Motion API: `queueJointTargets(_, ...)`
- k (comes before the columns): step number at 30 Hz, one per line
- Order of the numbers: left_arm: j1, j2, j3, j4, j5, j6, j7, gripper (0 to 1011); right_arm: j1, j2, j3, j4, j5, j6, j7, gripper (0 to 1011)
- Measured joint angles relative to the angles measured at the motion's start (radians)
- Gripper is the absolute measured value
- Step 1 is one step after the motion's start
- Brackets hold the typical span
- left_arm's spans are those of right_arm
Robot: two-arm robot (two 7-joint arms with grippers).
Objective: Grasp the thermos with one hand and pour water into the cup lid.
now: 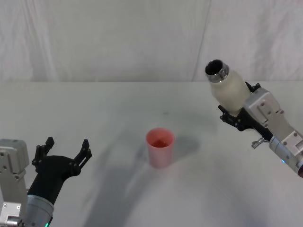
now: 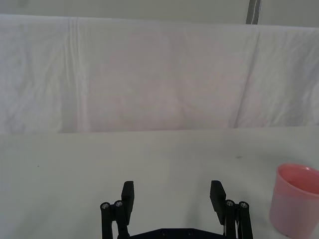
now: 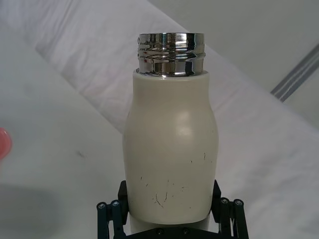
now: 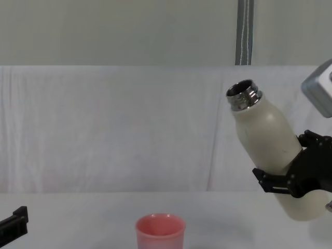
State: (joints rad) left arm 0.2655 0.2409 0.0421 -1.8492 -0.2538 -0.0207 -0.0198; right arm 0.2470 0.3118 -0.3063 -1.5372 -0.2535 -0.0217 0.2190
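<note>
Gripping the thermos (image 3: 169, 149) low on its body with the right hand (image 3: 169, 214), black fingers (image 3: 112, 216) closing against opposite sides of the cream wall near the base. Holding it up off the worktop (image 1: 94, 109) on the robot's right, tilting the open steel neck up and over toward the robot's left. Carrying it well apart from the cup lid (image 1: 160, 146), with the mouth not yet over the pink rim and nothing seen running out.

Judging the bottle as stiff and unlikely to give under the squeeze, but smooth-skinned and probably slippery. Likely dealing with some weight if full, shifting toward the neck as the tilt grows. Taking it this low means leaving most of the length out beyond the fingers, so probably needing a firm clamp and a slow roll of the wrist. Gripping nearer the middle of the straight wall, below the rounded shoulders, would likely be steadier.

Treating the cup lid as light and easy to knock over or push, standing upright and alone near the middle of the worktop. Aiming for a thin, gentle stream, by this reckoning.

Resting the left hand (image 1: 66, 151) low at the robot's left, fingers spread and holding nothing, near the cup lid without touching it.
</note>
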Motion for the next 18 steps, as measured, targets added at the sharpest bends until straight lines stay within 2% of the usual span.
queueJointTargets(8, 0.0, 0.0, 0.0, 0.0, 0.0, 0.0, 0.0, 1001, 0.027, 0.031, -0.047, -0.001, -0.124, 0.01, -0.017, 950)
queueJointTargets(11, 0.0, 0.0, 0.0, 0.0, 0.0, 0.0, 0.0, 1001, 0.041, 0.039, -0.073, 0.003, -0.185, 0.016, -0.026, 950)
queueJointTargets(18, 0.0, 0.0, 0.0, 0.0, 0.0, 0.0, 0.0, 1001, 0.057, 0.041, -0.106, 0.02, -0.262, 0.023, -0.037, 950)
